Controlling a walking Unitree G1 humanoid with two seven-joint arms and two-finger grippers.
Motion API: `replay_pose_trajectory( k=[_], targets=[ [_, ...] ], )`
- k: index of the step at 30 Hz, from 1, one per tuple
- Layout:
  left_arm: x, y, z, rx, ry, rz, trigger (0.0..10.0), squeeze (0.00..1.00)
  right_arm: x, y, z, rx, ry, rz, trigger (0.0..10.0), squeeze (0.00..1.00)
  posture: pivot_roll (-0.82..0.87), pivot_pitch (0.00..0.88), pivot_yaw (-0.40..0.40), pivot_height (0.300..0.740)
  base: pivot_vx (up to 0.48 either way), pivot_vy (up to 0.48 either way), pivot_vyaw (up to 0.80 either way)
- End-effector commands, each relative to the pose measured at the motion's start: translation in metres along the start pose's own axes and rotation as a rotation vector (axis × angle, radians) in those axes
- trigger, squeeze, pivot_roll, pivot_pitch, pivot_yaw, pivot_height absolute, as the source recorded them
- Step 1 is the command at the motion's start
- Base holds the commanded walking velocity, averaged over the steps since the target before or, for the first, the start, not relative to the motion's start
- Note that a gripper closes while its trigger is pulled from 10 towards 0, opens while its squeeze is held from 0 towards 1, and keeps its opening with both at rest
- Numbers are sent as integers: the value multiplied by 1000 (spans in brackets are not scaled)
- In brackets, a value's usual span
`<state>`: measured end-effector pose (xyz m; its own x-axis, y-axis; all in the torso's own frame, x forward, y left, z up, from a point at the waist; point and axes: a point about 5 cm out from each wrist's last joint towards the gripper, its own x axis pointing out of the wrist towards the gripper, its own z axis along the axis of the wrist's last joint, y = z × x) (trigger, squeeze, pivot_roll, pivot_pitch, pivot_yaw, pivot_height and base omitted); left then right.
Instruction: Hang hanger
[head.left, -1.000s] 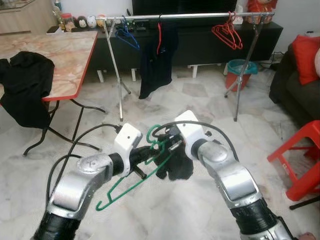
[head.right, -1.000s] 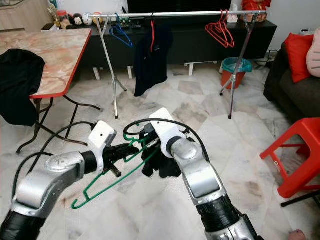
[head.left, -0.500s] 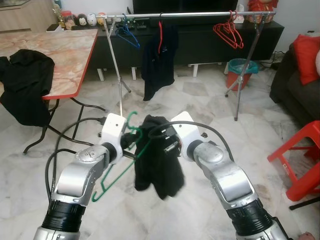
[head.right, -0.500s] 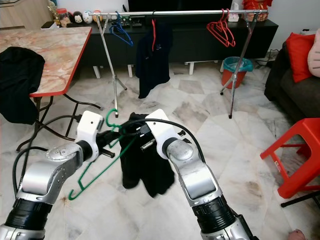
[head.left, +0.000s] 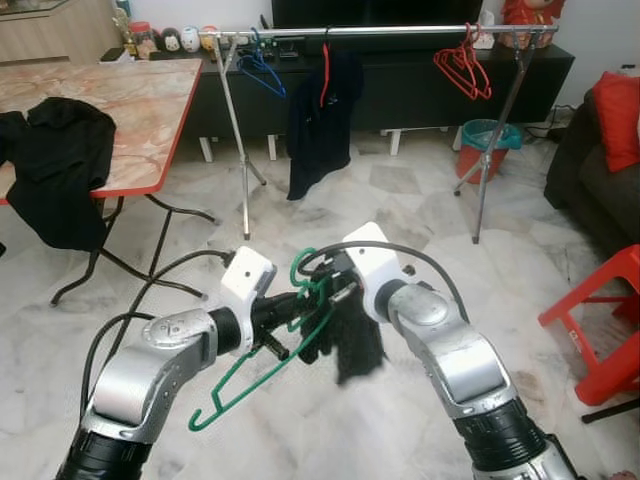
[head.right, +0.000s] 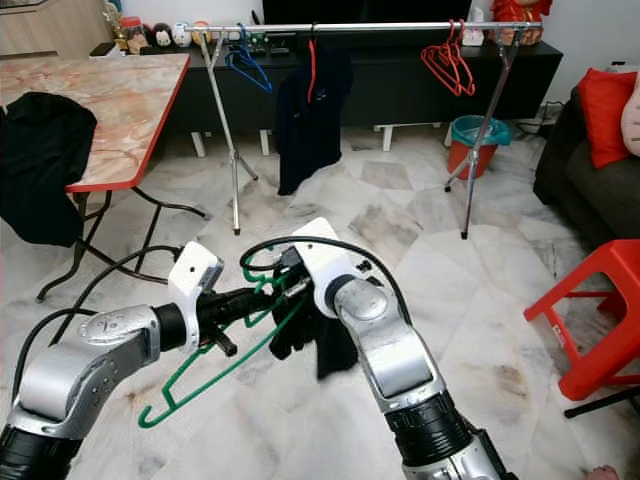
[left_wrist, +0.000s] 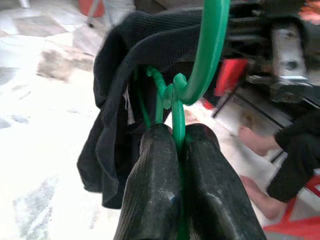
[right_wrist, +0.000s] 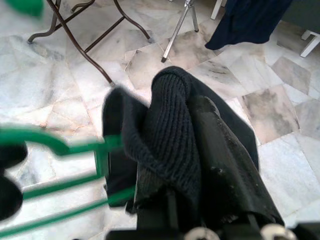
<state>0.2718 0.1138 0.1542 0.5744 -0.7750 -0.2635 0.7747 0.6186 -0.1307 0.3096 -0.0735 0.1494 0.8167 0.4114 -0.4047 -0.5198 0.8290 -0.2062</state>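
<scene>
We have the left gripper (left_wrist: 172, 150) clamped tight on the green hanger (head.left: 262, 372), both black fingers (left_wrist: 155, 175) pinching the twisted neck just below the hook – no gap visible btw them in the left wrist view. The hanger's hook curls up right in front of the fingertips, and its body slopes down and back toward our left side, high over the marble floor (head.left: 330, 215). The right gripper (head.right: 300, 312) sits just beside the left, its fingers buried in a bunch of black garment (head.left: 355, 340) that it holds; the cloth wraps them in the right wrist view, w/ the green wire crossing right next to it. The garment hangs below the right gripper and touches the hanger's neck, draped partly over it. Well apart from both grippers, across the floor, stands the clothes rack (head.left: 400, 32): a silver rail on angled legs, carrying a blue hanger (head.left: 262, 70) near its left end, a dark shirt (head.left: 318, 120) on a red hanger in the middle, and red hangers (head.left: 462, 68) near its right end. On our left is a marble-topped table (head.left: 110, 110) w/ a black garment slung over its edge; a red stool (head.left: 600, 320) is on our right.
</scene>
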Motion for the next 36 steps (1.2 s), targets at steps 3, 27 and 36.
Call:
replay_pose_trajectory(
  k=[3, 27, 36],
  targets=[
    [5, -13, 13, 44, -52, -70, 10000, 0, 0, 12, 7, -22, -18, 72, 10000, 0, -36, 0, 10, 740, 0, 0, 0],
    [11, 9, 10, 60, 2, 120, 10000, 0, -17, 47, 11, -1, -19, 269, 10000, 0, -36, 0, 9, 740, 0, 0, 0],
    [14, 28, 26, 42, -121, 327, 10000, 0, -29, 66, 16, 3, -51, 410, 10000, 0, -42, 0, 8, 740, 0, 0, 0]
  ],
)
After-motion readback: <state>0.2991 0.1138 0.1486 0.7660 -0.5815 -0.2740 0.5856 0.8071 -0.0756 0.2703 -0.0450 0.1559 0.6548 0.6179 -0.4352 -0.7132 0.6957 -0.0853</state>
